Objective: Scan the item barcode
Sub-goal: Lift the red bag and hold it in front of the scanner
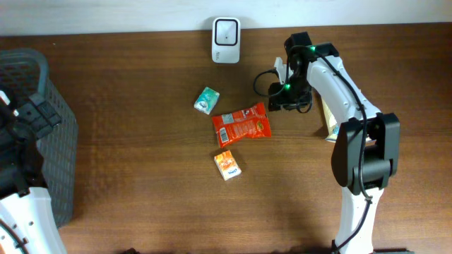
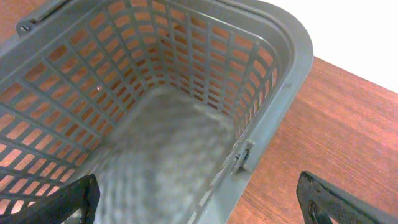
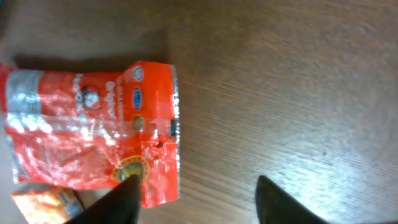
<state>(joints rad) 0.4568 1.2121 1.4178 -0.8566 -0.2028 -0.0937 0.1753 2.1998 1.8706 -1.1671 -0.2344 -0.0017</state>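
My right tool [image 3: 199,210] stands open with only bare worktop [image 3: 298,93] between its fingers. One fingertip [image 3: 121,202] sits at the edge of the red snack packet [image 3: 87,143], which lies flat near the middle, below the scanner [image 1: 226,32]. To lift it well, I should shift over its short edge, pinch low, and leave the barcode side free. I cannot find the barcode, as the print is blurred. My left tool [image 2: 205,199] hangs open over the basket [image 2: 292,68].
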